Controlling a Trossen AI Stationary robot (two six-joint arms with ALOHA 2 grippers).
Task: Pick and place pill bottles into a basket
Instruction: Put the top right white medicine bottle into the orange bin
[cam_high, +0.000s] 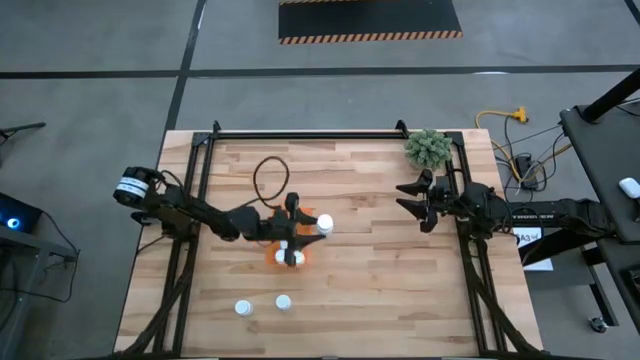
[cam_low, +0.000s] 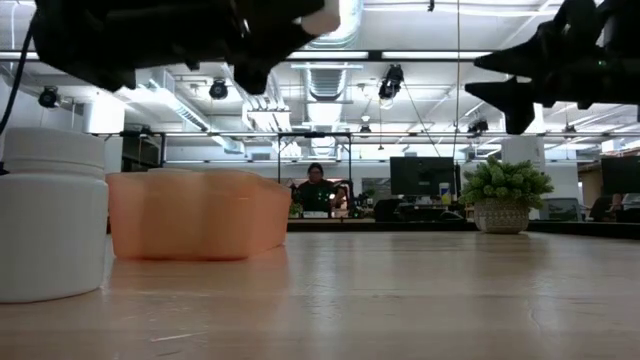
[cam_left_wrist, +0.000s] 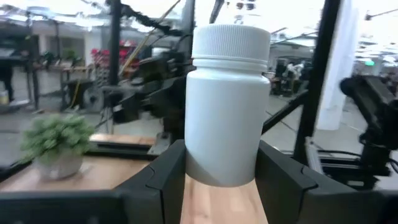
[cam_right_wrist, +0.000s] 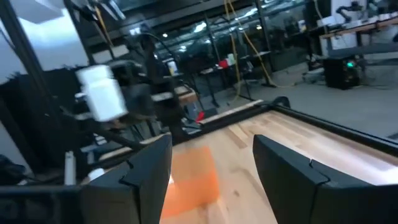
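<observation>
The left gripper is clenched on a pill bottle, holding it above the worktop just to the right of the orange basket. In the left wrist view the held bottle stands upright between the two dark fingers, long axis vertical, white ribbed cap on top. From the right wrist view the same bottle shows as a white blur in that gripper, raised above the worktop.

The basket lies near the middle of the worktop; in the high view white caps show inside it, partly hidden by the left arm, so their count cannot be told. In the low view the basket's translucent wall rests flat on the wood.

Two more bottles, one and the other, stand upright on the worktop near each other, on the front-edge side of the basket and well apart from it, caps up. One bottle looms just beside the basket in the low view, upright.

The right gripper hangs released, fingers spread and empty, well to the right of the basket, near the green fuzzy plant at the back corner.
</observation>
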